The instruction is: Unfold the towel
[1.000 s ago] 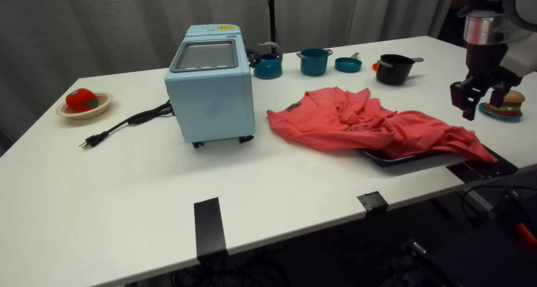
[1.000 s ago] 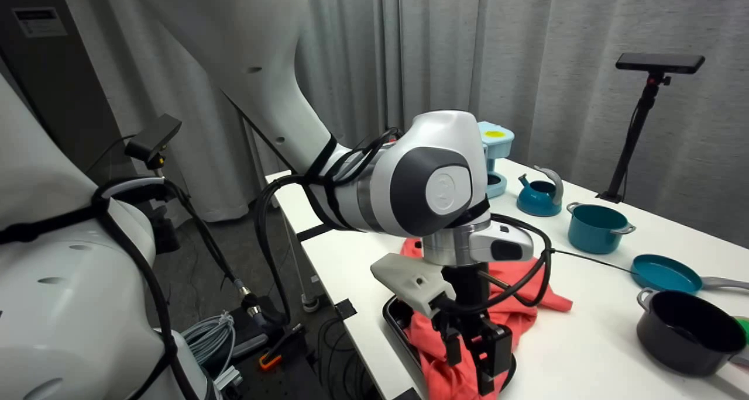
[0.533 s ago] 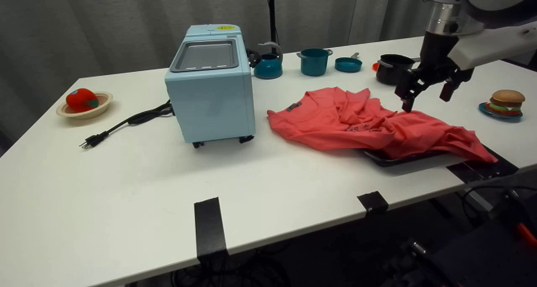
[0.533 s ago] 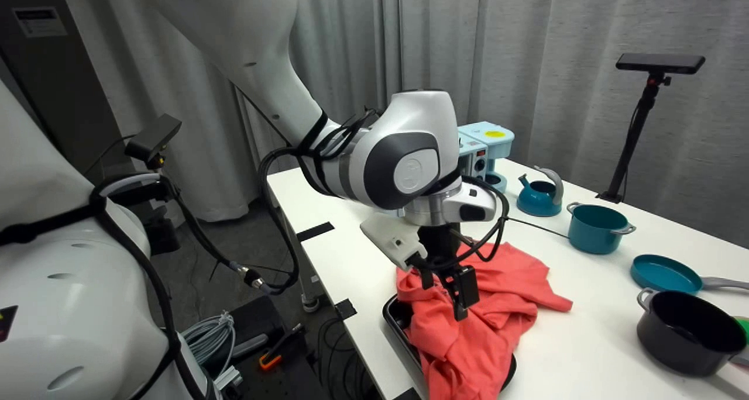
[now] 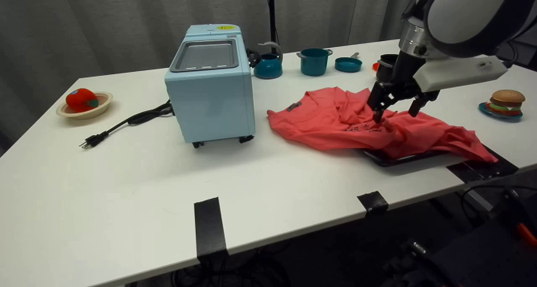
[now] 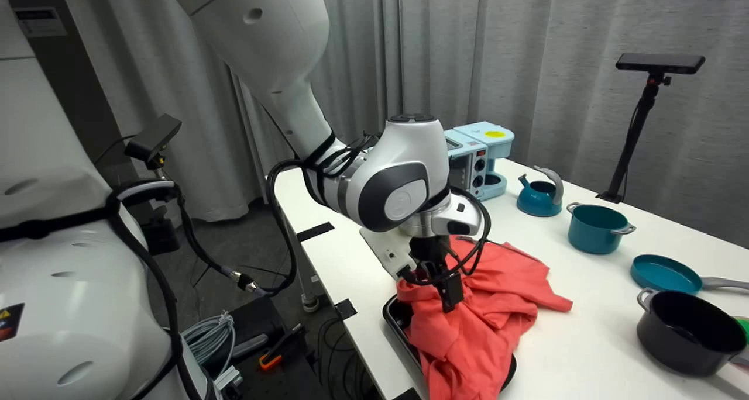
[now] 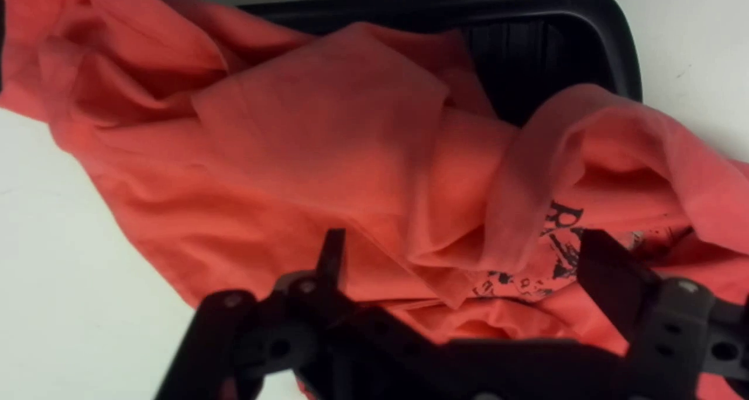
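The towel is a coral-red cloth with dark printed marks. It lies crumpled on the table in both exterior views (image 5: 319,119) (image 6: 450,335), partly over a black pan (image 5: 384,159). It fills much of the wrist view (image 7: 322,142), with loose folds and the print near the right finger. My gripper (image 5: 395,114) is just above the middle folds of the towel, pointing down. In the wrist view my gripper (image 7: 465,239) is open, its fingers wide apart with cloth below and between them. Whether the fingertips touch the cloth is hard to tell.
A light-blue toaster oven (image 5: 212,98) stands left of the towel. A teal kettle (image 5: 268,66), teal pot (image 5: 314,62), teal skillet (image 5: 348,64) and black pot (image 6: 687,335) stand along the back. A toy burger (image 5: 505,102) and a bowl (image 5: 105,98) with a red toy are further out.
My gripper has moved from near the burger across to the towel, leftward in an exterior view, and has come lower over the folds. The towel has not visibly moved. The gripper has opened wider.
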You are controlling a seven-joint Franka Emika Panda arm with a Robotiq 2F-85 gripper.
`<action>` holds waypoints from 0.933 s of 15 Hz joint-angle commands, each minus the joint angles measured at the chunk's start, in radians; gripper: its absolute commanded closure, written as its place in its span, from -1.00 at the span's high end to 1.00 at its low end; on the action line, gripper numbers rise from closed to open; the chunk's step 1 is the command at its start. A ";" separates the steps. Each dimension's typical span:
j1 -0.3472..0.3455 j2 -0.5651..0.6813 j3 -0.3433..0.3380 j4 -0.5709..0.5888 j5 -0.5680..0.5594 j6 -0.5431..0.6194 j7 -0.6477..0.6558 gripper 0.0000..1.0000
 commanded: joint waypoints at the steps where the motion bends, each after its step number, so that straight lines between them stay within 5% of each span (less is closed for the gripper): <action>1: 0.021 0.077 0.000 0.009 0.061 0.056 -0.030 0.45; 10: 0.043 0.069 0.023 -0.002 0.141 0.051 -0.086 -0.94; 14: 0.043 -0.014 0.055 -0.035 0.204 -0.008 -0.170 -1.00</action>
